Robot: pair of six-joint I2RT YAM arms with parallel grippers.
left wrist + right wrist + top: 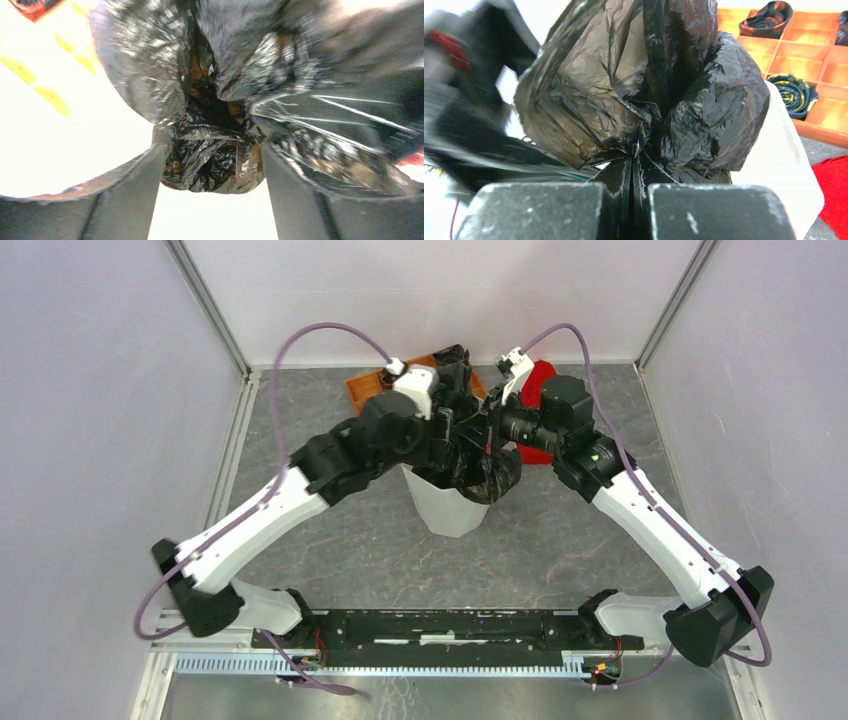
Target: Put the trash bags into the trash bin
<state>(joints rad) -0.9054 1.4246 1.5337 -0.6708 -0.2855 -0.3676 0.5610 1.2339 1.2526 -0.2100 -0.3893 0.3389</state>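
Basically the trash bag (487, 472) is bunched over the mouth of the trash bin (445, 508), partly draped down the bin wall on the right gripper's side, not yet tucked in. Thin, glossy, crinkly film (very light, soft, slippery): it will balloon and spring back, so it probably needs pinching at a gathered fold, not a flat sheet.

Right gripper (631, 170) is clamped tight on a pleated gather of the bag; the plastic fans out just ahead of its fingertips. Good hold point, I'd say.

Left gripper (212, 150) stands wide, with a wad of bag in the gap ahead of its fingers (135, 200); no clear squeeze on it, looks like a push-down or re-grab pose.

Bin rim sits right under both tools, white wall showing beside the right fingers. The rim is narrow and both wrists crowd it nose to nose, so little room between them; pushing straight down into the mouth is likely the only free way.

Beyond the right gripper sits the orange tray (824, 131), and just off to its side the red cloth (831, 185), both near the bin. Snag risk there is low, tipping the light bin is higher.
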